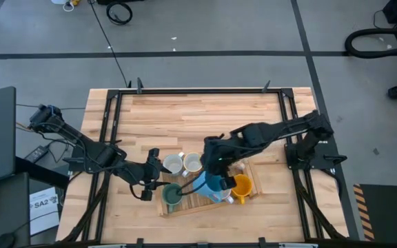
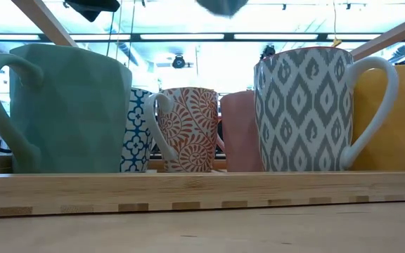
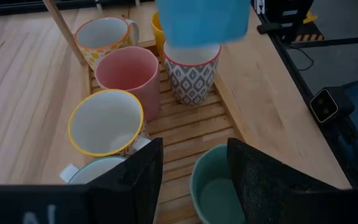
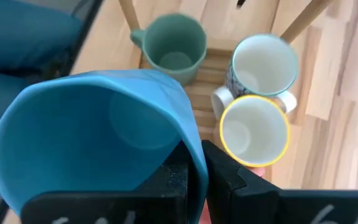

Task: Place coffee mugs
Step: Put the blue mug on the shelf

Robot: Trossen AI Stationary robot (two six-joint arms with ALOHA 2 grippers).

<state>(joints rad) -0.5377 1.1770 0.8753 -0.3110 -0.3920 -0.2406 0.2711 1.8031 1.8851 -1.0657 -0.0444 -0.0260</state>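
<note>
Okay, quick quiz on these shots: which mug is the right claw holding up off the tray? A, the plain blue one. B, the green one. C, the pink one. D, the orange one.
A: the right claw pinches the rim of the plain blue mug, lifted above the wooden tray while the green mug and pink mug stand on it.

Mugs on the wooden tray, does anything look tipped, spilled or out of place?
Nothing spilled or broken. The only odd one is the blue mug, held in the air by the right gripper above the tray, not standing with the others.

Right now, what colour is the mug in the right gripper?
Plain light blue mug, pinched at its rim by the right gripper; clearest in the right wrist view.
</note>
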